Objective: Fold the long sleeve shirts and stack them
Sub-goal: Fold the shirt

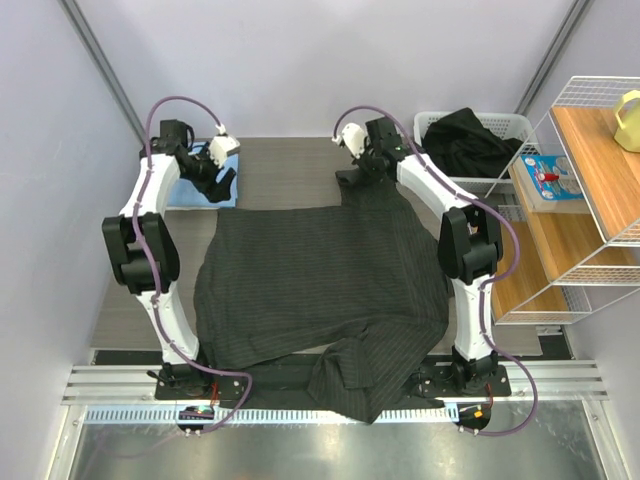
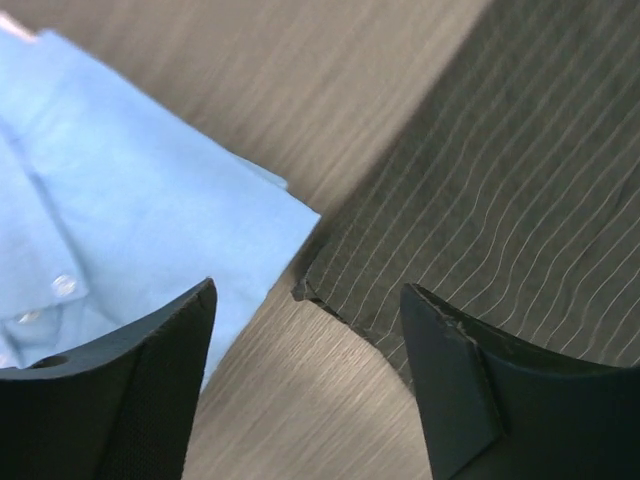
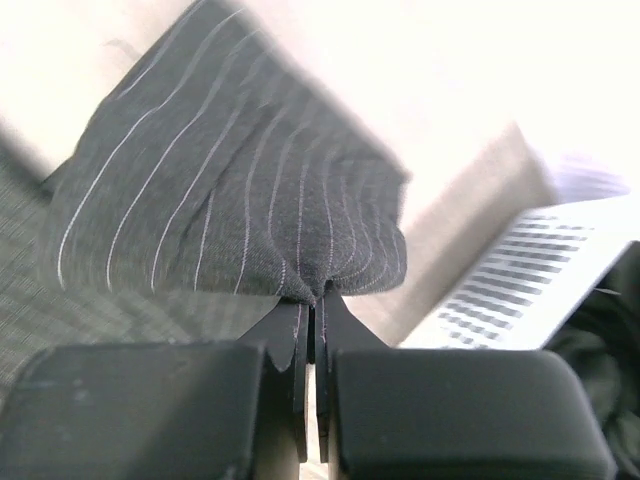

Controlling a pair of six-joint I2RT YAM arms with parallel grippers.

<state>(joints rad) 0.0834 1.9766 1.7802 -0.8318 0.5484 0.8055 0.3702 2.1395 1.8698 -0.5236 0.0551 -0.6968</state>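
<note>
The black-charcoal pinstriped shirt (image 1: 320,290) lies spread over the middle of the table, one part hanging over the near edge. My right gripper (image 1: 372,172) is shut on its far right corner (image 3: 250,200) and holds the cloth pinched and lifted. My left gripper (image 1: 222,188) is open and empty above the shirt's far left corner (image 2: 480,200), with bare table between its fingers (image 2: 455,370). The light blue shirt (image 1: 188,185) lies folded at the far left, mostly under the left arm; its buttoned front shows in the left wrist view (image 2: 120,200).
A white laundry basket (image 1: 505,125) with dark clothing stands at the far right. A wire and wood shelf rack (image 1: 580,210) stands on the right, with a yellow jug and a blue package. A metal rail runs along the near edge.
</note>
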